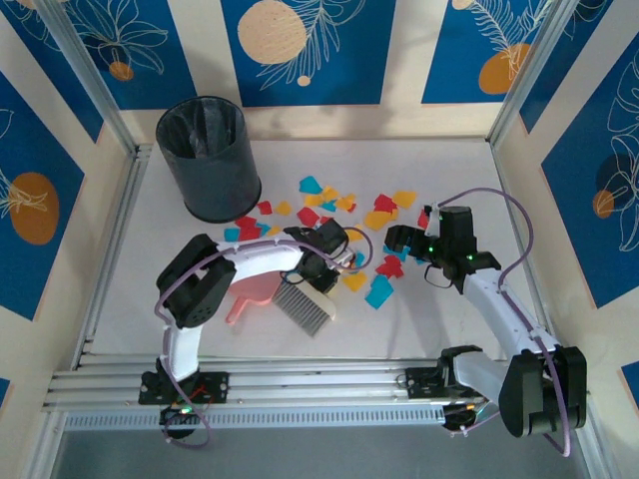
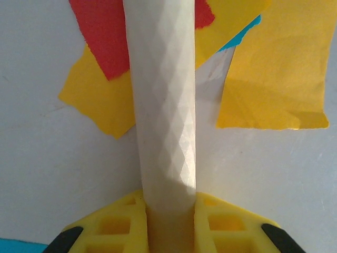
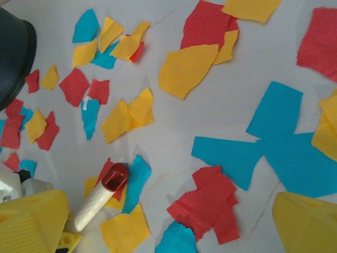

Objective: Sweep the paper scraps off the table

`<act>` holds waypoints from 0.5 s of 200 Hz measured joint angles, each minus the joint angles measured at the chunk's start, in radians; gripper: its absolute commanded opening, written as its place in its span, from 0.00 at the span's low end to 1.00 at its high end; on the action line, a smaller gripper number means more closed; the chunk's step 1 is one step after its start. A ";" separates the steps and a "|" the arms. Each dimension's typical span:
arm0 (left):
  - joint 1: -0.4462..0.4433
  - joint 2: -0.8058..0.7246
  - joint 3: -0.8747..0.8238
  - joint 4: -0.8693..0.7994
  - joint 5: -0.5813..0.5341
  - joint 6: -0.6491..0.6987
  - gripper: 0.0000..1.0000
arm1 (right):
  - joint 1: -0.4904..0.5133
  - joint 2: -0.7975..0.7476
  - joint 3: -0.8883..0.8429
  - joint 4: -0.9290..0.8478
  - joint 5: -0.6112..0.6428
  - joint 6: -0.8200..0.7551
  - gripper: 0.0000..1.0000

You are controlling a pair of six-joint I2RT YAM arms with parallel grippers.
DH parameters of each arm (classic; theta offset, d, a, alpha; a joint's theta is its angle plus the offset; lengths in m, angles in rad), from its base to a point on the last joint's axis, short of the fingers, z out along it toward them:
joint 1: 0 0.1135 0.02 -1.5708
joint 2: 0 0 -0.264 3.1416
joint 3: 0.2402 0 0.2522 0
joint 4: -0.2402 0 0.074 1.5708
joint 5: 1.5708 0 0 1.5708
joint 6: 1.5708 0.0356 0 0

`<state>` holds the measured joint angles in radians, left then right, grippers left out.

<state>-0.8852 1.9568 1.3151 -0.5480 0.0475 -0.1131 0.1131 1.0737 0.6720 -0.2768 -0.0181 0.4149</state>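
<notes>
The table (image 1: 150, 249) is a white surface, and nearly all the work on it looks undone. A black bin (image 1: 210, 160) stands at its far left; whether it holds any paper cannot be told. A pink dustpan (image 1: 250, 294) lies near the left arm, partly under it, with no scraps visible on the part that shows. Just right of it lies a brush (image 1: 305, 304), bristles toward the near edge. The left gripper (image 1: 339, 257) is clamped on the brush's white faceted handle (image 2: 163, 105), so the tool is in hand for sweeping. The right gripper (image 1: 404, 242) hovers to the right with its jaws spread wide and nothing between them. The paper scraps (image 1: 379, 218), red, yellow and cyan, lie scattered across the middle of the table, from beside the bin to under the right gripper. Gathering them all into the dustpan appears to be what remains.
</notes>
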 measured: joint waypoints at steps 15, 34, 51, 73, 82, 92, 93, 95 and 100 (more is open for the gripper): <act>-0.002 -0.029 -0.039 0.045 0.000 -0.012 0.10 | -0.017 0.011 0.000 0.010 -0.049 0.008 1.00; -0.004 -0.072 -0.087 0.101 0.000 -0.027 0.10 | -0.035 0.037 0.000 0.027 -0.117 0.023 0.98; -0.005 -0.114 -0.125 0.158 -0.002 -0.043 0.10 | -0.044 0.064 0.000 0.039 -0.180 0.040 0.92; -0.006 -0.161 -0.163 0.233 -0.004 -0.051 0.10 | -0.048 0.120 0.001 0.061 -0.277 0.056 0.80; -0.006 -0.177 -0.177 0.267 -0.004 -0.054 0.10 | -0.048 0.145 0.002 0.073 -0.318 0.071 0.76; -0.007 -0.189 -0.189 0.296 -0.004 -0.054 0.10 | -0.048 0.177 0.008 0.084 -0.357 0.073 0.70; -0.007 -0.190 -0.191 0.300 -0.004 -0.054 0.10 | -0.048 0.182 0.008 0.086 -0.364 0.074 0.70; -0.007 -0.193 -0.193 0.307 -0.004 -0.054 0.10 | -0.048 0.187 0.010 0.087 -0.369 0.078 0.69; -0.007 -0.196 -0.199 0.320 -0.004 -0.054 0.10 | -0.047 0.206 0.015 0.092 -0.391 0.079 0.69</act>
<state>-0.8925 1.7607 1.1164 -0.2276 0.0437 -0.1669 0.0666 1.2793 0.6868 -0.1852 -0.4091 0.4942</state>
